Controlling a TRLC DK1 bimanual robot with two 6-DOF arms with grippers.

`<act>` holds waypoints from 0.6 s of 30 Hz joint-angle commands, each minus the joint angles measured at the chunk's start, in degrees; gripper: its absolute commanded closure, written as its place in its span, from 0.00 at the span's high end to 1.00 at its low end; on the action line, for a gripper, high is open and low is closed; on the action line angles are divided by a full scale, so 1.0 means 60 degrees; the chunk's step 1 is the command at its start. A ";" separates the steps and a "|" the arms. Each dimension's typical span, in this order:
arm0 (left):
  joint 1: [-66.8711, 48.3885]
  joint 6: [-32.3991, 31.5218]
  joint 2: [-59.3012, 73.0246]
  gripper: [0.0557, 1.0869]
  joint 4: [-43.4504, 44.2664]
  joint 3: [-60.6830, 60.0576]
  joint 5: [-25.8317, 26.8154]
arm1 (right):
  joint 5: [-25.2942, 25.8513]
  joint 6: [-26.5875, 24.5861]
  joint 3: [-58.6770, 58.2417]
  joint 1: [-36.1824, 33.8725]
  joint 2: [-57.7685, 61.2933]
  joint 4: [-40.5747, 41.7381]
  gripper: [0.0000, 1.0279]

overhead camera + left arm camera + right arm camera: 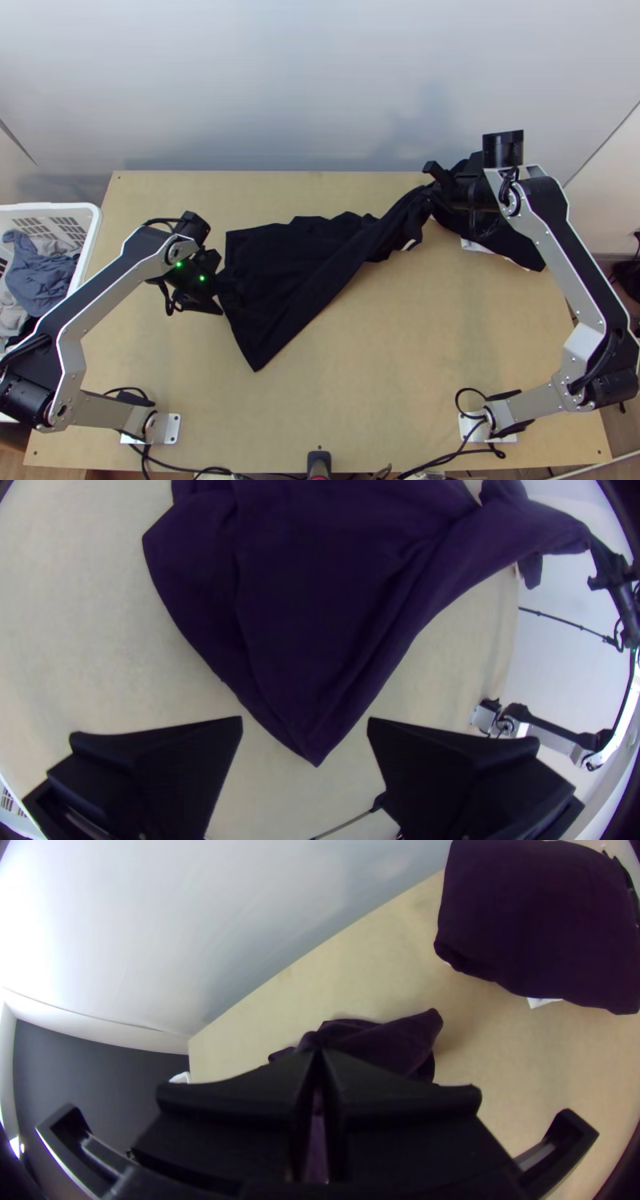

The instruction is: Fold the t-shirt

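The black t-shirt [280, 272] lies loosely spread left of the table's middle, its right part drawn into a twisted band toward the back right. My right gripper [437, 186] is at that band's end; in the right wrist view the gripper [319, 1057] is shut on bunched fabric of the t-shirt [393, 1040]. My left gripper [221, 290] is at the cloth's left edge. In the left wrist view the gripper [305, 727] stands open, a pointed corner of the t-shirt [320, 633] showing between its fingers. Whether it touches the cloth I cannot tell.
A separate folded black cloth [508, 240], with white showing beneath, lies at the back right, partly under the right arm. A white basket [90, 232] of clothes stands beyond the table's left edge. Cables run along the near edge.
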 commanded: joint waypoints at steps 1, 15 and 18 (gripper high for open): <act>0.0131 -0.1119 -0.0137 0.51 0.1102 -0.0594 0.0094 | -0.0014 0.0011 -0.0009 0.0107 -0.0038 0.0008 0.03; 0.0116 -0.1558 0.0303 0.51 0.3211 -0.1869 -0.0565 | -0.0014 -0.0004 -0.0024 0.0136 -0.0140 0.0008 0.03; 0.0145 -0.1558 0.0318 0.50 0.3284 -0.1840 -0.0565 | -0.0014 -0.0004 -0.0112 0.0136 -0.0155 0.0008 0.03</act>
